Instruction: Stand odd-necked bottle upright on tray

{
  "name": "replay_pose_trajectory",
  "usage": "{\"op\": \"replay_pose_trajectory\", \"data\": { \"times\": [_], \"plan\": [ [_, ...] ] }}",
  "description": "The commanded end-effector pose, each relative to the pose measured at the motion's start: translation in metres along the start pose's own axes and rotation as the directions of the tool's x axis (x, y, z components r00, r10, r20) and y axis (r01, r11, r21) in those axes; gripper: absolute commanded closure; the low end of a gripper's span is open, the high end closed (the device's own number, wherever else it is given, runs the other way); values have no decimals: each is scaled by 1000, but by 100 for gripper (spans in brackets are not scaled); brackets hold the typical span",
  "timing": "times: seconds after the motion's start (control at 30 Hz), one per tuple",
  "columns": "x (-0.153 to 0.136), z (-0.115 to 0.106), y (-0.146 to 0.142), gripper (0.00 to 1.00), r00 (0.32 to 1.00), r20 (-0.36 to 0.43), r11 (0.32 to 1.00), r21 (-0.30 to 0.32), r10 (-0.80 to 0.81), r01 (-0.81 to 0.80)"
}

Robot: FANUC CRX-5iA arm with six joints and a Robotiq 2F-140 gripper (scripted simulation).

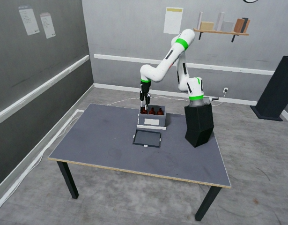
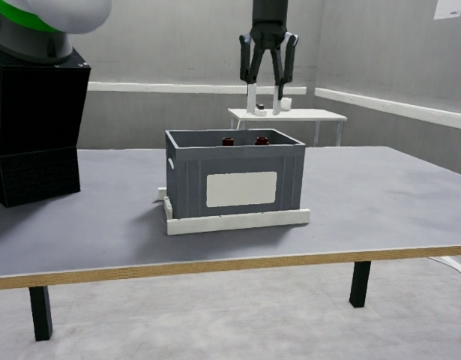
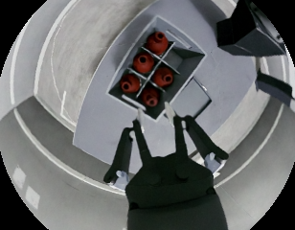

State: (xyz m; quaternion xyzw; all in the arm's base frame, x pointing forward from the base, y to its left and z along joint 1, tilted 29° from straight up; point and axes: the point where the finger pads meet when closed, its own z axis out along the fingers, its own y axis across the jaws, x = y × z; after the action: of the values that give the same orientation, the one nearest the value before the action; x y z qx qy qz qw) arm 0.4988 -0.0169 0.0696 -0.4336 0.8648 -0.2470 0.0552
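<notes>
Table (image 1: 95,142), grey-topped with a raw wood edge and black legs, stands on a grey floor between grey walls with white rails. Near its middle lies the dark shallow tray (image 1: 146,138), bare inside. Just beyond it stands the grey crate (image 2: 234,174), white label on its near wall, white strips along its base. Five brown bottles (image 3: 143,63) stand upright inside, long axes vertical, open mouths up, one cell bare. The black pedestal (image 1: 199,125) stands at the right. From it the white, green-banded arm (image 1: 168,58) rises, folds left and points straight down. The gripper (image 2: 263,102) hangs above the crate's far left part, fingers (image 2: 251,98) partly spread, holding nothing, well clear of the bottles.
</notes>
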Motion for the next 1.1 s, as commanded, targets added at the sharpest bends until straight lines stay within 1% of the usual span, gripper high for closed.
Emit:
{"op": "replay_pose_trajectory", "data": {
  "times": [0.0, 0.77, 1.07],
  "plan": [
    [-1, 2, 0, 56, 1000, 1, 1000, 1, 0, 0],
    [-1, 29, -1, 56, 1000, 1, 1000, 1, 0, 0],
    [-1, 34, -1, 56, 1000, 1, 1000, 1, 0, 0]
  ]
}}
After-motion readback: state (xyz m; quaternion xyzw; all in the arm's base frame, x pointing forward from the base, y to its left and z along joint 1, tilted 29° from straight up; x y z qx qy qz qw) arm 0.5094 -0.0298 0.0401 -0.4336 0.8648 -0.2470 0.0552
